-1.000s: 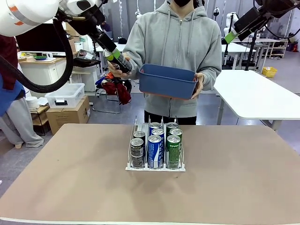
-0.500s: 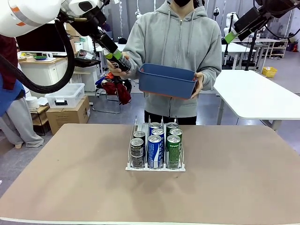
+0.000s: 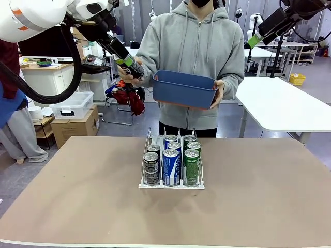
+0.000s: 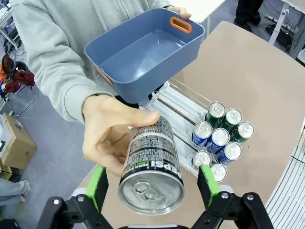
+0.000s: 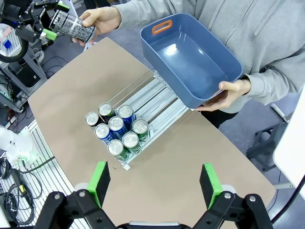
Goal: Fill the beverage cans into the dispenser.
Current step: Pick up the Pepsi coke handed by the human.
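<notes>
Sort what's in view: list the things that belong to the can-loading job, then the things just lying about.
Job:
- black slim aluminium can held by the person's hand between the open left gripper pads
- eight cans in the white wire dispenser
- empty blue plastic bin

Lying about:
- clear storage box
- cardboard box

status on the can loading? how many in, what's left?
Done: eight cans stand in the clear-and-white wire dispenser: two dark, three blue-and-white, three green. The blue plastic bin looks empty. In hand: the person's hand holds a black can between the open left gripper fingers. Left: grip it, load it. Right gripper open, idle.
</notes>
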`<state>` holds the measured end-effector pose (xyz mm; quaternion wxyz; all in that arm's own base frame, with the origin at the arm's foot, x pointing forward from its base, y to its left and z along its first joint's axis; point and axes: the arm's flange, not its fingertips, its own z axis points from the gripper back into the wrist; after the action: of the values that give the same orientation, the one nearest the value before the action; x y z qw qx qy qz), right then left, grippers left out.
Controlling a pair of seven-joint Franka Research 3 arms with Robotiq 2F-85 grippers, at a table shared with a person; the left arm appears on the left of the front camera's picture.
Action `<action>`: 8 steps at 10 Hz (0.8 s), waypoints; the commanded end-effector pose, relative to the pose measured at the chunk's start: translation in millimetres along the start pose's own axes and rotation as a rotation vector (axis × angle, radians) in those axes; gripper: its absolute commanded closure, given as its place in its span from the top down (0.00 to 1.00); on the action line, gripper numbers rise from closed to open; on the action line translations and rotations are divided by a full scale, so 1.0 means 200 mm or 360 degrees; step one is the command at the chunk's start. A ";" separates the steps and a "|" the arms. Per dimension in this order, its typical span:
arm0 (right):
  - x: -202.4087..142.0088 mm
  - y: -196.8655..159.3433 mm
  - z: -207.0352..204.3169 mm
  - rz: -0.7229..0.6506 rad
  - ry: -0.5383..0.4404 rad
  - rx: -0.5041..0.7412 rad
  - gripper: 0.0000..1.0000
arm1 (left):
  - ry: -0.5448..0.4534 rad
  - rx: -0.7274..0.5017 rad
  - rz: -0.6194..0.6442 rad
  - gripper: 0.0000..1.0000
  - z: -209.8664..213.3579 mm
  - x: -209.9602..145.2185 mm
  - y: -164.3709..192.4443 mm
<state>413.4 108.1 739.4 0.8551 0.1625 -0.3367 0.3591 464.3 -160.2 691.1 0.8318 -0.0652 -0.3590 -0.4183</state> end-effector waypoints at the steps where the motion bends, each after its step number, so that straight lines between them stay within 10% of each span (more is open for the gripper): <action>1: 0.00 0.00 0.00 -0.0003 -0.0003 -0.0002 1.00 | -0.0029 0.0034 -0.0009 1.00 -0.03 -0.02 -0.01; 8: 0.00 0.00 0.00 -0.0003 -0.0003 -0.0002 1.00 | -0.0012 0.0013 -0.0005 1.00 -0.05 0.01 0.00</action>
<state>413.4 108.1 739.4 0.8551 0.1625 -0.3367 0.3591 470.2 -167.4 685.9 0.8292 -0.0627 -0.3645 -0.4191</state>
